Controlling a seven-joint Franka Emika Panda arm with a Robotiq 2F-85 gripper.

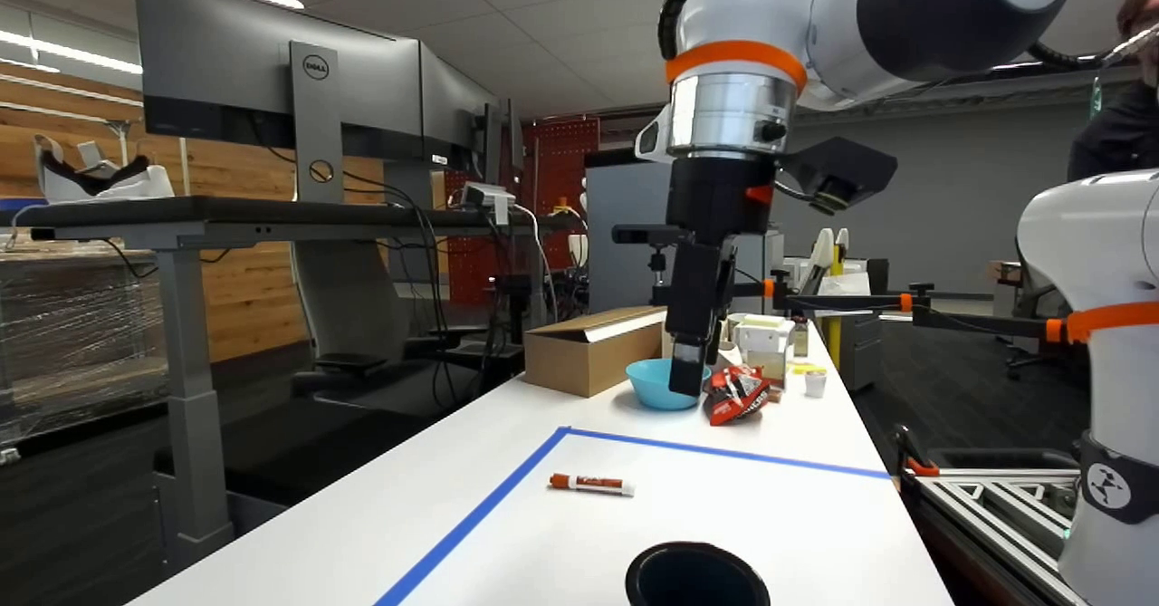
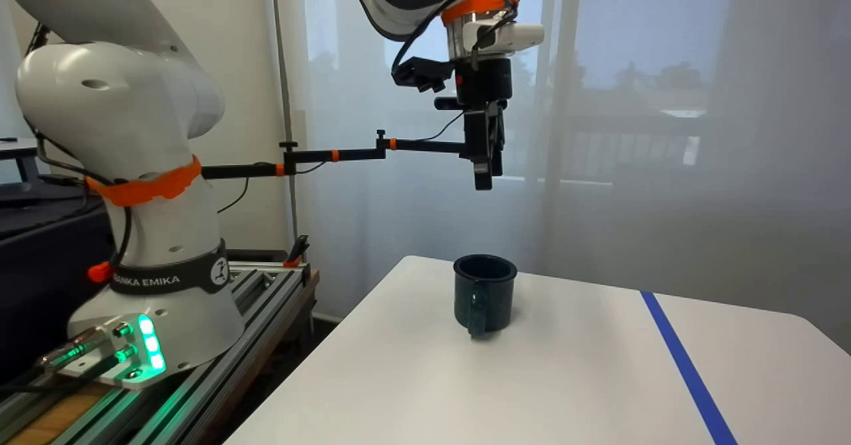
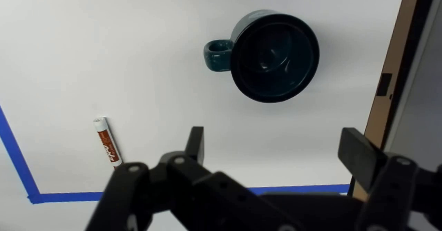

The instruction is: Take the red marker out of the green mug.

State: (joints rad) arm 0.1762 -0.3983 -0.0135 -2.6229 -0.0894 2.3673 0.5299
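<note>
The black two-fingered gripper [image 3: 274, 148] hangs spread above the white table [image 3: 79, 58]; the glossy dark-green round mug [image 3: 274, 58] stands upright; the cylindrical red-and-white marker [image 3: 108, 144] lies well apart.

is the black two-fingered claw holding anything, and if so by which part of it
Nothing: the claw hangs open and empty. The red-and-white cylindrical marker and round dark green mug rest on the white tabletop.
</note>
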